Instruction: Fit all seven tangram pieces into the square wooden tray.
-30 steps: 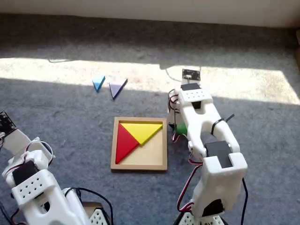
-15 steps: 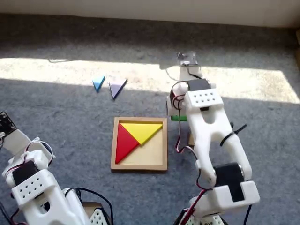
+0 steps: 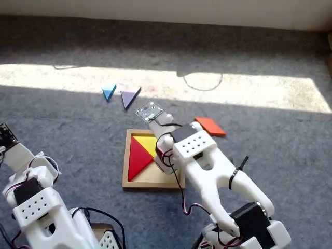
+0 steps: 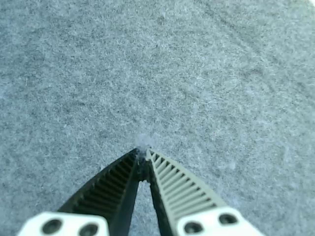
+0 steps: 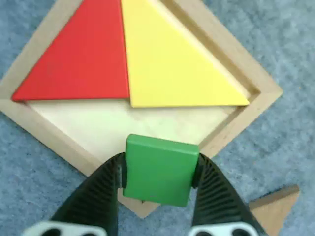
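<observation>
The square wooden tray [image 3: 126,156] lies mid-carpet with a red triangle [image 3: 136,155] and a yellow triangle [image 3: 147,142] fitted in it. My right gripper [image 5: 159,163] is shut on a green square piece [image 5: 158,172] and hangs just over the tray's edge [image 5: 248,105], beside the bare floor of the tray [image 5: 123,128]. In the high view the right arm [image 3: 194,150] covers the tray's right side. A blue triangle [image 3: 109,92] and a purple triangle [image 3: 128,96] lie far behind the tray, and an orange piece [image 3: 210,126] lies to its right. My left gripper [image 4: 143,153] is shut over bare carpet.
A tan wooden piece [image 5: 273,204] lies on the carpet close to the tray's corner. The left arm [image 3: 28,194] sits at the near left, away from the tray. A thin cable loop [image 3: 202,81] lies in the sunlit strip at the back.
The right arm swung left from beside the tray to over it, carrying the green piece. The orange piece it covered is now in sight. The left arm kept still.
</observation>
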`<state>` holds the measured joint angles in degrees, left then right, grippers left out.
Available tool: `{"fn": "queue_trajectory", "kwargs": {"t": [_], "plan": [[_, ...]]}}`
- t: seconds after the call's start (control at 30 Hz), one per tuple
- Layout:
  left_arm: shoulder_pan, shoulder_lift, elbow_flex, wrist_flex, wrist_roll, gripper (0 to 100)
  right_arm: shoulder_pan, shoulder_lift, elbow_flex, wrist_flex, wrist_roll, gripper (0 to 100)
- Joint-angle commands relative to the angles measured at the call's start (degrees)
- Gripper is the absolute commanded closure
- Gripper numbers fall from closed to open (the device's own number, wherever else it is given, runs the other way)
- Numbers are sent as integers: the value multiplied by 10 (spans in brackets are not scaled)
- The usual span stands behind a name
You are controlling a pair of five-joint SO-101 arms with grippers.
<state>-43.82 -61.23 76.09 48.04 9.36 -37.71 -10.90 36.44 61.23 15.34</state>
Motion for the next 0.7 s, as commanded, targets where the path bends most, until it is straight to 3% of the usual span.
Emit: {"fn": "queue_trajectory", "kwargs": {"t": [0.0, 0.33, 0.53, 0.67], "plan": [[-6, -7, -16, -10, -4, 995, -15, -27, 21, -72, 27, 967], [-6, -7, -16, -10, -4, 995, -16, 30, 22, -88, 25, 964], [-6, -7, -16, -10, -4, 995, -36, 73, 22, -87, 25, 805], [-6, -7, -16, -10, -4, 995, -37, 72, 21, -87, 24, 794]]}}
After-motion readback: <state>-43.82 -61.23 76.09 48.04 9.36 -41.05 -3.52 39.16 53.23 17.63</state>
